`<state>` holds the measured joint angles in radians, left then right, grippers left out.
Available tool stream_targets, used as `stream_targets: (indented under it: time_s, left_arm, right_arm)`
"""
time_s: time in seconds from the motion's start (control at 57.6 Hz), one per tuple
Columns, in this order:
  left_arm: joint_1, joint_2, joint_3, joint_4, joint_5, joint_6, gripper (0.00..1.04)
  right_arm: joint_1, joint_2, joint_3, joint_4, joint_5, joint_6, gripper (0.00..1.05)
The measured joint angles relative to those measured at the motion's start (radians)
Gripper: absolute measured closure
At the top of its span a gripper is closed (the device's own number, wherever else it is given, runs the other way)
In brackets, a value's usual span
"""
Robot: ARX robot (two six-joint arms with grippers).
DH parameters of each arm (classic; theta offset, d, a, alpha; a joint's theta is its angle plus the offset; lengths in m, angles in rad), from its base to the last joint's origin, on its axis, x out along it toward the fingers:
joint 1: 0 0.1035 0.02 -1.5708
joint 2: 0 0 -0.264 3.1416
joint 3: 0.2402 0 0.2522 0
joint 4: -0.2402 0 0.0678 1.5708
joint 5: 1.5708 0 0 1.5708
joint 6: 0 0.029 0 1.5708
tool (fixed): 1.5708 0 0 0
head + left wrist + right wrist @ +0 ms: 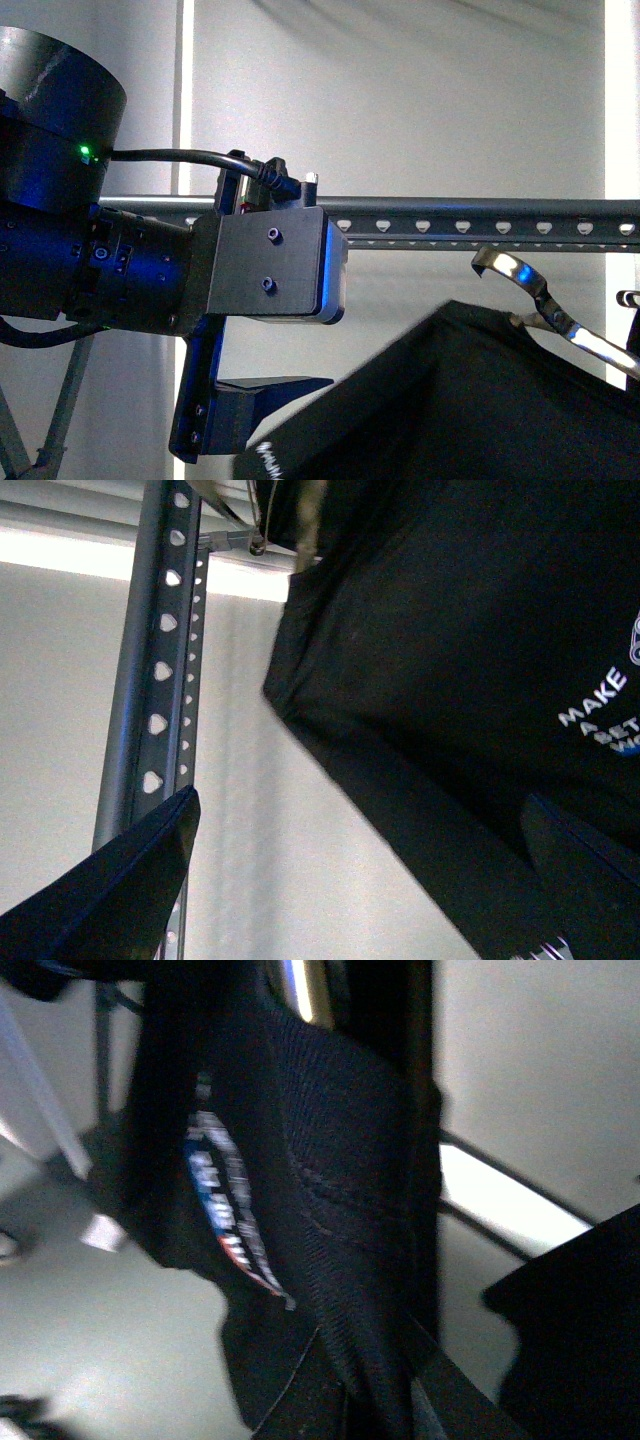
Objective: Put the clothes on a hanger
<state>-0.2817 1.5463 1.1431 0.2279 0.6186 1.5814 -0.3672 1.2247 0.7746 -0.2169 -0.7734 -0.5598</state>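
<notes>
White wall | one hanger (480, 215) | one clothes (450, 400) | left gripper (360, 820) agape | right gripper (300, 1360): cannot tell

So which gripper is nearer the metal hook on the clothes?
Right, it seems. The right gripper is at the neck of the clothes, close by the hook; the left gripper is open farther down by the printed front, far from the hook.

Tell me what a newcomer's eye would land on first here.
The dark bulk of the left arm fills the left of the front view, with a small green light glowing on it. Behind it the grey hanger rail with pale holes runs across. At lower right the black clothes show a shiny metal hook just below that rail.
</notes>
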Motion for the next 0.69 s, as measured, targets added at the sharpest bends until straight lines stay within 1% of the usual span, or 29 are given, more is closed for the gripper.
stream_targets:
  time_s: [0.069,0.087,0.104,0.122,0.139,0.156,0.191,0.208,0.243,0.26,0.278,0.295,0.312,0.347,0.382,0.399,0.417,0.434,0.451,0.469,0.486,0.538,0.556,0.573,0.608,0.642,0.694]
  left_arm:
    - [0.0,0.0,0.002,0.0,0.0,0.0,0.07]
    - [-0.002,0.0,-0.001,0.015,-0.013,-0.016,0.07]
    - [-0.003,0.0,-0.007,0.035,-0.041,-0.052,0.07]
    - [-0.003,0.0,-0.019,0.093,-0.106,-0.098,0.07]
    - [-0.003,0.0,-0.024,0.123,-0.139,-0.136,0.07]
    - [0.0,0.002,-0.027,0.182,-0.208,-0.246,0.07]
    - [0.005,0.006,-0.027,0.238,-0.261,-0.319,0.07]
    - [0.011,0.006,-0.025,0.291,-0.33,-0.428,0.07]
    - [0.024,0.006,-0.022,0.336,-0.412,-0.542,0.07]
    - [0.039,0.006,-0.013,0.371,-0.475,-0.686,0.07]
    - [0.047,0.006,-0.007,0.382,-0.505,-0.744,0.07]
    - [0.066,0.006,0.009,0.391,-0.565,-0.862,0.07]
    - [0.076,0.005,0.016,0.391,-0.592,-0.89,0.07]
    - [0.117,0.001,0.045,0.376,-0.692,-1.115,0.07]
    - [0.154,-0.005,0.06,0.348,-0.763,-1.32,0.07]
    - [0.179,-0.009,0.064,0.324,-0.819,-1.455,0.07]
    - [0.186,-0.01,0.065,0.315,-0.832,-1.499,0.07]
    - [0.207,-0.01,0.07,0.283,-0.861,-1.631,0.07]
    - [0.217,-0.01,0.073,0.259,-0.866,-1.695,0.07]
    - [0.221,-0.01,0.074,0.247,-0.866,-1.71,0.07]
    - [0.228,-0.01,0.075,0.221,-0.862,-1.767,0.07]
    - [0.234,-0.008,0.075,0.171,-0.852,-1.86,0.07]
    - [0.234,-0.006,0.075,0.147,-0.842,-1.894,0.07]
    - [0.234,-0.005,0.075,0.135,-0.835,-1.902,0.07]
    - [0.232,-0.003,0.075,0.098,-0.807,-1.942,0.07]
    - [0.224,-0.002,0.073,0.064,-0.762,-1.979,0.07]
    - [0.203,-0.002,0.059,0.067,-0.714,-1.997,0.07]
  right_arm:
    - [-0.018,-0.031,-0.007,-0.079,-0.023,0.046,1.01]
    - [-0.024,-0.039,-0.009,-0.102,-0.028,0.056,1.01]
    - [-0.026,-0.042,-0.01,-0.113,-0.032,0.058,1.01]
    - [-0.031,-0.046,-0.012,-0.134,-0.04,0.067,1.01]
    - [-0.033,-0.047,-0.012,-0.145,-0.044,0.071,1.01]
    - [-0.035,-0.047,-0.012,-0.155,-0.047,0.075,1.01]
    - [-0.039,-0.048,-0.014,-0.176,-0.054,0.087,1.01]
    - [-0.04,-0.048,-0.016,-0.18,-0.057,0.1,1.01]
    - [-0.041,-0.048,-0.019,-0.182,-0.062,0.111,1.01]
    - [-0.042,-0.048,-0.019,-0.184,-0.069,0.124,1.01]
    - [-0.043,-0.048,-0.019,-0.184,-0.072,0.131,1.01]
    - [-0.045,-0.047,-0.018,-0.183,-0.079,0.147,1.01]
    - [-0.046,-0.047,-0.019,-0.183,-0.082,0.156,1.01]
    - [-0.048,-0.047,-0.018,-0.173,-0.088,0.189,1.01]
    - [-0.05,-0.047,-0.018,-0.156,-0.092,0.236,1.01]
    - [-0.049,-0.047,-0.016,-0.141,-0.095,0.271,1.01]
    - [-0.049,-0.047,-0.016,-0.136,-0.096,0.283,1.01]
    - [-0.046,-0.047,-0.011,-0.12,-0.097,0.321,1.01]
    - [-0.043,-0.046,-0.006,-0.109,-0.097,0.34,1.01]
    - [-0.041,-0.046,-0.003,-0.103,-0.097,0.359,1.01]
    - [-0.037,-0.046,0.002,-0.089,-0.097,0.386,1.01]
    - [-0.027,-0.044,0.019,-0.058,-0.101,0.436,1.01]
    - [-0.023,-0.042,0.028,-0.04,-0.105,0.475,1.01]
    - [-0.019,-0.041,0.033,-0.031,-0.105,0.49,1.01]
    - [-0.009,-0.038,0.048,0.0,-0.107,0.532,1.01]
    - [0.002,-0.031,0.069,0.044,-0.112,0.612,1.01]
    - [0.012,-0.016,0.098,0.105,-0.11,0.708,1.01]
